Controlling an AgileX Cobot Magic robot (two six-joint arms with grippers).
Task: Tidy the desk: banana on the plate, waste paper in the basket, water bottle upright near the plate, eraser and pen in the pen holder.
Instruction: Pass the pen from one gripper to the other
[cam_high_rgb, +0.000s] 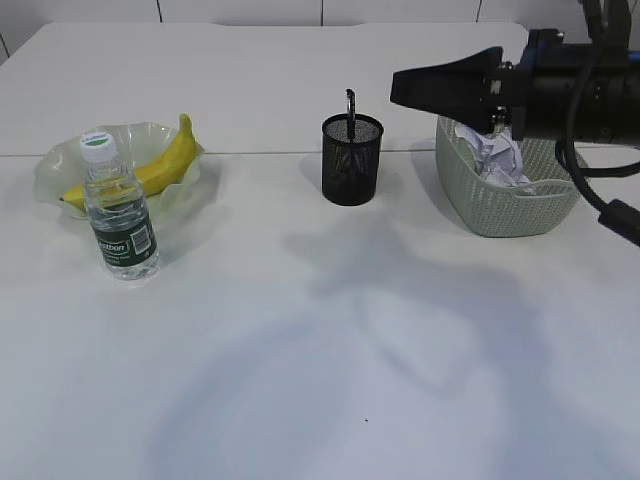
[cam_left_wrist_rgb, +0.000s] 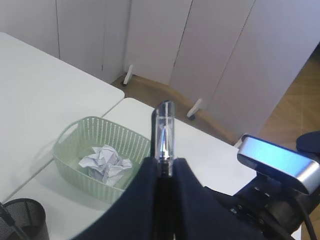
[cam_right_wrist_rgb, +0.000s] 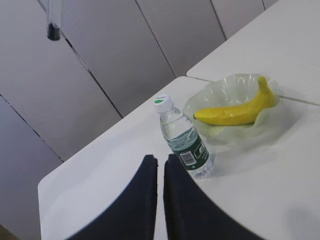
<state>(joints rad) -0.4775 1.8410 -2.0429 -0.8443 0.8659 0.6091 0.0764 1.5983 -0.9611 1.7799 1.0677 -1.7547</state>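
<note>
Inside, basket (cam_high_rgb: 500, 215) holds paper (cam_high_rgb: 500, 155).

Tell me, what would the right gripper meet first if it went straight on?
Probably the water bottle, which stands almost in line ahead of the right gripper. Depth is unclear, so it may pass just left of the bottle or above it.

A white table (cam_high_rgb: 300, 380) carries everything. On its left sits a translucent plate (cam_high_rgb: 55, 170) with a water bottle (cam_high_rgb: 118, 215) upright just in front. A black mesh pen holder (cam_high_rgb: 352, 160) stands mid-table, a pale green basket (cam_high_rgb: 500, 205) to the right.
</note>
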